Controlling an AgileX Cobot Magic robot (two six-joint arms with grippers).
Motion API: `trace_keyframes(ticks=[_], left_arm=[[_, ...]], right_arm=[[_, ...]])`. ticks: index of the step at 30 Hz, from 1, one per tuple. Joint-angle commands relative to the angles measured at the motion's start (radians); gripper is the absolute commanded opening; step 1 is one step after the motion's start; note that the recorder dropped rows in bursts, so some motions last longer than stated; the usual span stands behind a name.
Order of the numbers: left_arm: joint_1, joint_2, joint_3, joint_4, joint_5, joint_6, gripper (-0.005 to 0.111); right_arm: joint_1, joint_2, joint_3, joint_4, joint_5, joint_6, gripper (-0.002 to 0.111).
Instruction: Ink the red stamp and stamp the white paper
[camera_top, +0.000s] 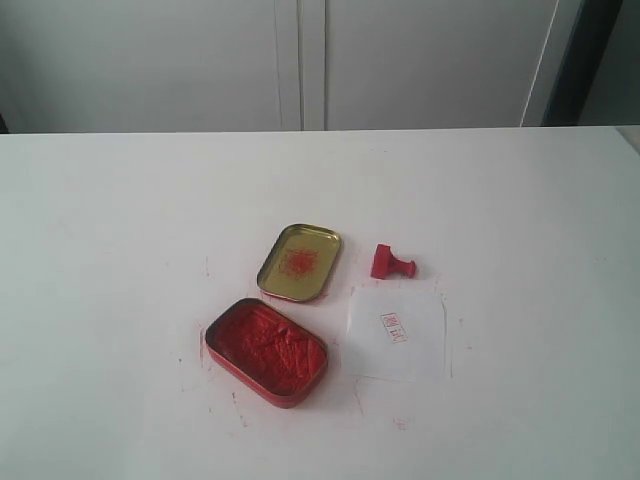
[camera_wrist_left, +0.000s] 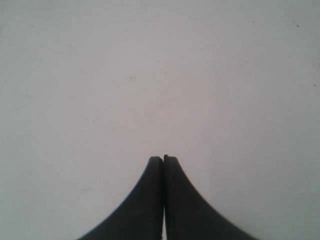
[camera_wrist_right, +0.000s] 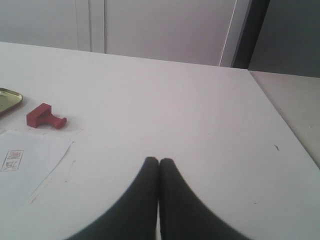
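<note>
Already stamped once: found the white paper (camera_top: 397, 330) bearing one red framed imprint, its characters too small to read.

Counted two containers: one red oblong tin (camera_top: 267, 351), open and filled with lumpy red ink paste, and one gold lid (camera_top: 300, 262) lying inside-up, holding only a red smear. Counted one red stamp (camera_top: 392, 263), tipped on its side on the white table (camera_top: 120, 250), ahead of the right gripper (camera_wrist_right: 159, 161) and well apart from it, just beyond the paper and near the lid. Saw the right gripper closed on nothing, tips pressed together. Saw the left gripper (camera_wrist_left: 163, 159) likewise closed and empty, over bare table.
</note>
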Motion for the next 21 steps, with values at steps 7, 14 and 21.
trace_keyframes(ticks=[7, 14, 21], left_arm=[[-0.01, -0.004, 0.007, -0.003, 0.0, -0.003, 0.0], [-0.01, -0.004, 0.007, -0.003, 0.0, -0.003, 0.0], [-0.01, -0.004, 0.007, -0.003, 0.0, -0.003, 0.0]], right_arm=[[0.007, -0.004, 0.007, -0.001, 0.049, 0.001, 0.0], [0.007, -0.004, 0.007, -0.001, 0.049, 0.116, 0.0], [0.007, -0.004, 0.007, -0.001, 0.049, 0.116, 0.0]])
